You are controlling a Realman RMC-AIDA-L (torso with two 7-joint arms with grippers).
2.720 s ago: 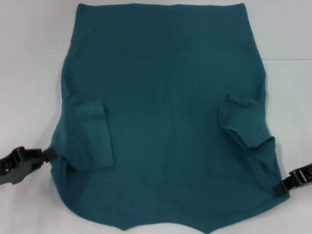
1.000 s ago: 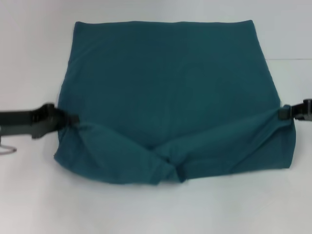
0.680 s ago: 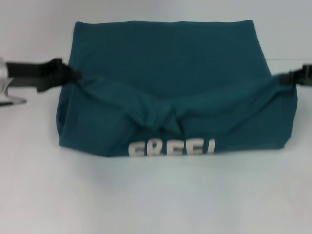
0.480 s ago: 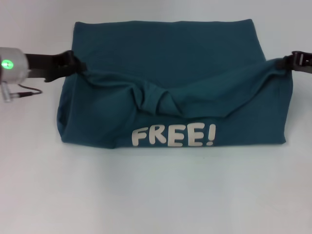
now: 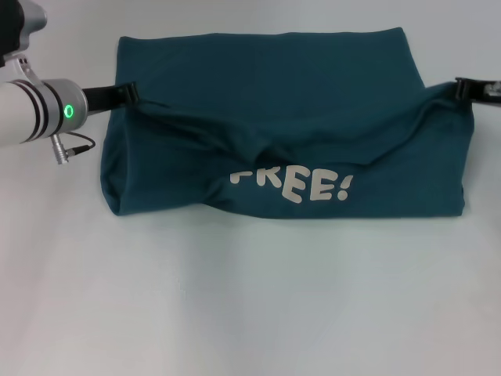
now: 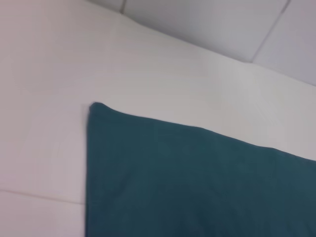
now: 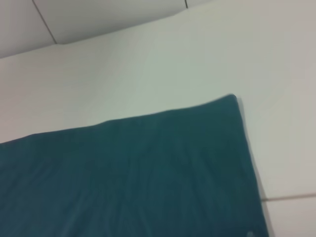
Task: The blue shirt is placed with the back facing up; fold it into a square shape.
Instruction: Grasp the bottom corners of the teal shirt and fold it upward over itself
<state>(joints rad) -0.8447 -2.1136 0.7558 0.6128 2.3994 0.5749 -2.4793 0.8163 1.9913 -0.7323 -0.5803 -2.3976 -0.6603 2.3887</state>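
The blue shirt [image 5: 274,70] lies on the white table [image 5: 250,313], folding over itself. Its lifted layer sags between the two grippers, and its underside shows white lettering "FREE!" [image 5: 293,186]. My left gripper [image 5: 129,95] holds the lifted edge at the shirt's left side, shut on the fabric. My right gripper [image 5: 463,88] is shut on the same edge at the right side. Both sit over the far half of the shirt. The left wrist view shows a far corner of the blue shirt [image 6: 197,182] lying flat. The right wrist view shows the other far corner of the blue shirt [image 7: 138,177].
The left arm's silver wrist with a green light [image 5: 66,111] and a small cable hangs over the table left of the shirt. Bare white tabletop stretches in front of the fold. A wall panel [image 6: 222,24] rises behind the table's far edge.
Both grippers have carried the shirt's near edge up and away from me over the rest. The fold line has shifted farther from me, and the white lettering has come into sight.
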